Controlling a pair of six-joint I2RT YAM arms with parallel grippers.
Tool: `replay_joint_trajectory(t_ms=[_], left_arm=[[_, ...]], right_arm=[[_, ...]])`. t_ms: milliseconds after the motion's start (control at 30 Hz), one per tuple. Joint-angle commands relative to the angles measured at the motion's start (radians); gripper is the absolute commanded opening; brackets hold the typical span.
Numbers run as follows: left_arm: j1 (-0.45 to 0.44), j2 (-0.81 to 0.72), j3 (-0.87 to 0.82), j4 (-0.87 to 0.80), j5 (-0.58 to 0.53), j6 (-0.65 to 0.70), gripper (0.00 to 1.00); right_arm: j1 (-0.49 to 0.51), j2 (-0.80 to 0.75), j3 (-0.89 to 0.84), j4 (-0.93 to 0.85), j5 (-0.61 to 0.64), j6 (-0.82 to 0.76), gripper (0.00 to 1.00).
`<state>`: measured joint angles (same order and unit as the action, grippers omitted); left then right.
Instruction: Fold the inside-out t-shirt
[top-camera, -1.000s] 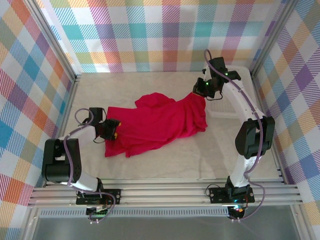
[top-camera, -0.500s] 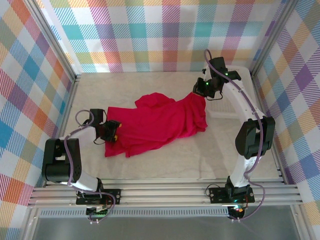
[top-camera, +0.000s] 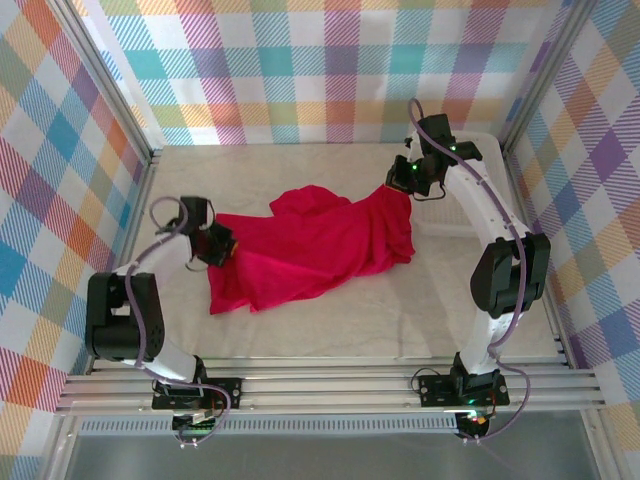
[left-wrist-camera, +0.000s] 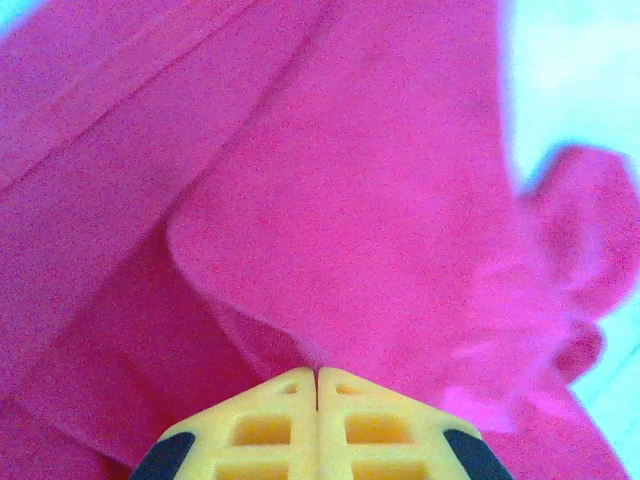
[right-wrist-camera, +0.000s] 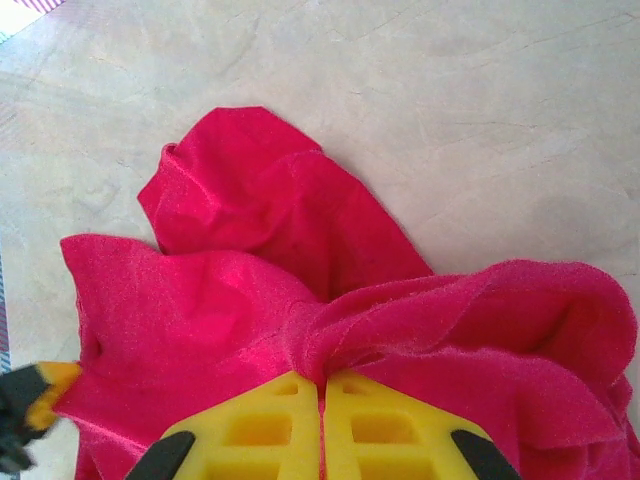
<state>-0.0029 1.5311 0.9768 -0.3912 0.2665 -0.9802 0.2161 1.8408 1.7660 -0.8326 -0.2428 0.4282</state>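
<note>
There is one garment, a crimson t-shirt (top-camera: 310, 250), lying on one pale marbled table (top-camera: 350, 320) between two arms, each with one two-finger gripper. One white tray (top-camera: 488, 145) sits in the far right corner. At the left, the left gripper (top-camera: 222, 245) sits low at the shirt's left edge. In its wrist view the two yellow fingers (left-wrist-camera: 270, 425) are pressed together with no visible gap, and a small pleat of red cloth is nipped at their tips. From that pinch the fabric fans out in broad folds, with a seam line running across the upper left. The t-shirt covers the middle of the table as a rumpled sheet. Its left part lies fairly flat toward the near left, a bunched lobe humps up at the far centre, and its right edge rises toward the right arm. At the right, the right gripper (top-camera: 403, 185) meets the shirt's far right corner, just left of the tray. In its wrist view the yellow fingers (right-wrist-camera: 365, 425) are likewise closed tight on a gathered ridge of cloth. A thick rolled fold curls off to the right of the pinch, and another folded flap lies on the bare table beyond it. Each gripper is clamped on the shirt, at opposite ends of it, well apart from the other.
</note>
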Motion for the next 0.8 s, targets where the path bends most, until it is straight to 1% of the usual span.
replay_joint_trajectory(t_ms=[0,100,167,200,300,367,400,433,500,600,633,700,767], left_arm=[[0.062,-0.072,0.32,-0.258,-0.146,0.24,0.0],[0.141,-0.018,0.667,-0.368,-0.193,0.341,0.0],[0.179,0.026,0.877,-0.384,-0.196,0.371,0.0],[0.201,0.049,0.981,-0.386,-0.185,0.37,0.0],[0.256,0.121,1.219,-0.374,-0.144,0.334,0.0],[0.282,0.166,1.333,-0.363,-0.088,0.291,0.0],[0.287,0.183,1.372,-0.354,-0.047,0.265,0.0],[0.319,0.19,1.387,-0.337,-0.003,0.24,0.0],[0.347,0.193,1.383,-0.304,0.085,0.202,0.0],[0.381,0.198,1.37,-0.296,0.244,0.181,0.0],[0.387,0.195,1.361,-0.304,0.281,0.19,0.0],[0.4,0.181,1.346,-0.326,0.325,0.214,0.0],[0.422,0.156,1.338,-0.352,0.332,0.244,0.0]], right_arm=[[-0.021,-0.039,0.067,-0.02,0.01,-0.022,0.0],[-0.059,-0.019,0.198,-0.046,0.006,-0.006,0.0],[-0.078,-0.009,0.302,-0.063,-0.001,0.008,0.0],[-0.086,-0.004,0.358,-0.07,-0.002,0.016,0.0],[-0.106,0.028,0.537,-0.101,-0.016,0.037,0.0],[-0.11,0.066,0.668,-0.139,-0.031,0.046,0.0],[-0.111,0.086,0.741,-0.16,-0.039,0.047,0.0],[-0.111,0.098,0.795,-0.178,-0.047,0.05,0.0],[-0.112,0.092,0.831,-0.178,-0.068,0.053,0.0],[-0.111,0.037,0.792,-0.149,-0.096,0.046,0.0],[-0.111,0.01,0.765,-0.132,-0.095,0.038,0.0],[-0.112,-0.042,0.717,-0.104,-0.085,0.021,0.0],[-0.113,-0.092,0.698,-0.093,-0.067,-0.002,0.0]])
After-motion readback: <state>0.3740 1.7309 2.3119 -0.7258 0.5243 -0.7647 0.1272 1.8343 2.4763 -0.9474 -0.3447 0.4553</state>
